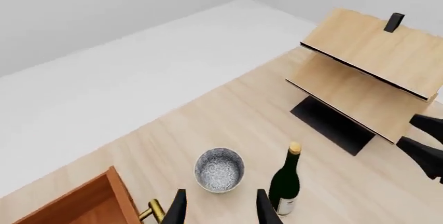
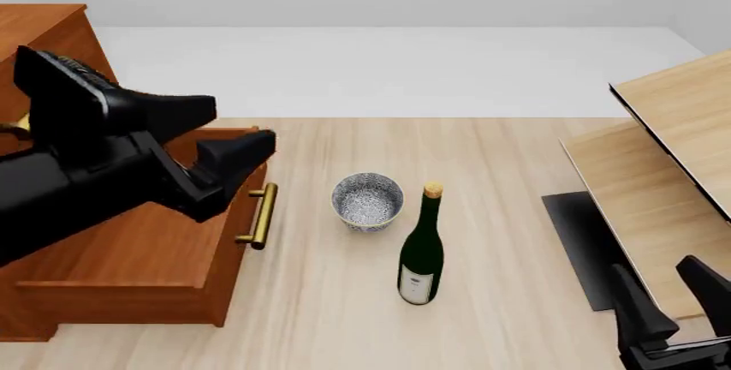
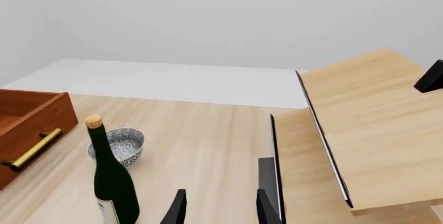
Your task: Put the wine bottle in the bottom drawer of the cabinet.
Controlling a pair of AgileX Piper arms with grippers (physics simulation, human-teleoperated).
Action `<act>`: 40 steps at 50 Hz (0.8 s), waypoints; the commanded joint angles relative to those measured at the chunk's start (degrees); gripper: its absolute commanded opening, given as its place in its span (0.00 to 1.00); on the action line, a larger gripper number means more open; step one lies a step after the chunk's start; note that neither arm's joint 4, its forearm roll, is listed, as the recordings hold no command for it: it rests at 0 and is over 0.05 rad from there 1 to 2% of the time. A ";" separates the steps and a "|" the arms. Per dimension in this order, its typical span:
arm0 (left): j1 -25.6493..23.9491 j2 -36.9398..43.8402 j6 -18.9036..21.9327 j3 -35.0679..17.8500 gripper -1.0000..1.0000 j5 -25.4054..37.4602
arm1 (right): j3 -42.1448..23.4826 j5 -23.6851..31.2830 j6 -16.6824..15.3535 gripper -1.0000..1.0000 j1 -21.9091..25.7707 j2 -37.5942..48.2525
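Observation:
The dark green wine bottle (image 2: 422, 250) stands upright on the table, right of the speckled bowl; it also shows in the left wrist view (image 1: 285, 181) and the right wrist view (image 3: 111, 177). The bottom drawer (image 2: 149, 259) of the reddish-brown cabinet (image 2: 46, 36) is pulled out, its brass handle (image 2: 260, 215) facing the bowl. My left gripper (image 2: 228, 152) is open and empty above the drawer's front corner. My right gripper (image 2: 674, 301) is open and empty at the lower right, well away from the bottle.
A speckled grey-white bowl (image 2: 368, 200) sits between the drawer and the bottle. Pale light-wood furniture with black edges (image 2: 662, 173) stands at the right, on a dark base (image 2: 577, 241). The table's white far part (image 2: 400, 70) lies behind.

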 commanded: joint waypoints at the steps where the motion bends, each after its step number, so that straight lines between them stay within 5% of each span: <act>1: -4.89 8.96 0.72 -4.87 1.00 -4.40 | 0.00 -0.31 0.07 1.00 0.09 0.42; 24: -13.32 26.56 1.77 -18.71 1.00 -2.39 | 0.01 -0.90 0.38 1.00 0.42 1.17; 40: -14.27 30.93 3.86 -20.53 1.00 -4.28 | 0.01 -1.09 0.48 1.00 0.29 1.36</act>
